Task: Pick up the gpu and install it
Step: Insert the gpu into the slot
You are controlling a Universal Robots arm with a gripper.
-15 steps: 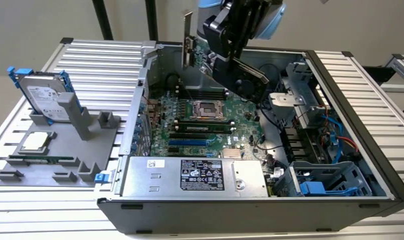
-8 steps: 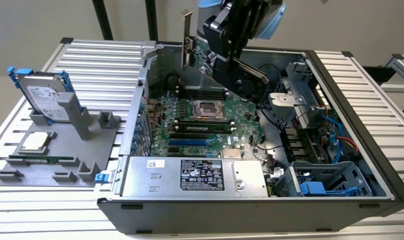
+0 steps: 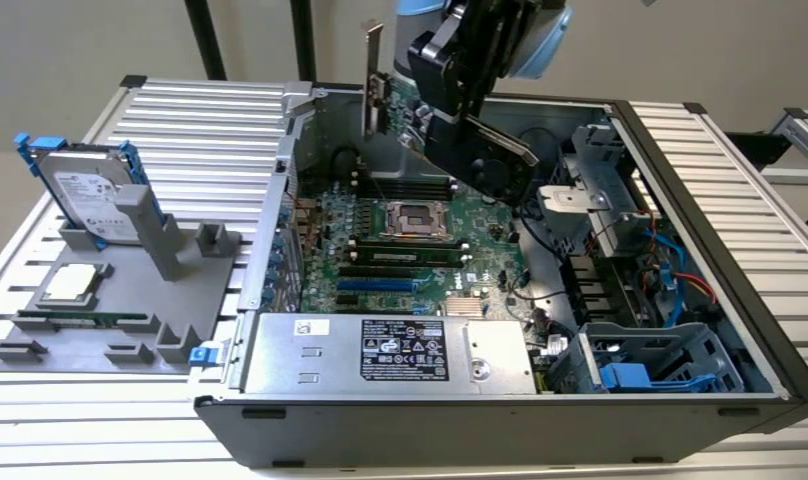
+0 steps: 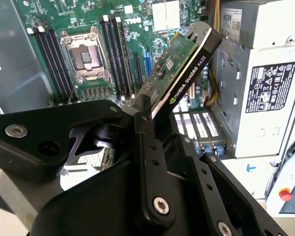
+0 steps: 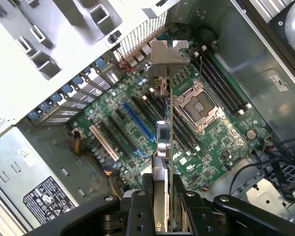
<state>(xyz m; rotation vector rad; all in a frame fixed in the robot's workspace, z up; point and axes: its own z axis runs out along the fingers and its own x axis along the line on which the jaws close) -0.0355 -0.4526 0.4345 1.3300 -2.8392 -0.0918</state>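
My gripper [image 3: 455,95] hangs over the back of the open computer case [image 3: 724,200] and is shut on the gpu [image 3: 491,150]. The gpu is a green card with a black cooler, tilted, with its silver bracket [image 3: 372,70] toward the exterior view's left. It is well above the motherboard [image 3: 418,250] and touches nothing. In the second wrist view the gpu [image 4: 179,69] sticks out past the black fingers [image 4: 148,147]. In the first wrist view the gpu [image 5: 170,123] shows edge-on, with its bracket [image 5: 169,51] over the board's slots and the gripper [image 5: 162,206] clamped on its near end.
The case lies open on a ribbed metal table [image 3: 177,120]. A power supply [image 3: 391,350] sits at the front and a drive cage [image 3: 644,370] at the front right. A grey fixture [image 3: 111,320] holds a hard drive with blue rails [image 3: 91,190], a processor [image 3: 73,285] and a memory stick [image 3: 84,320]. A blue slot [image 5: 137,120] lies beside the card.
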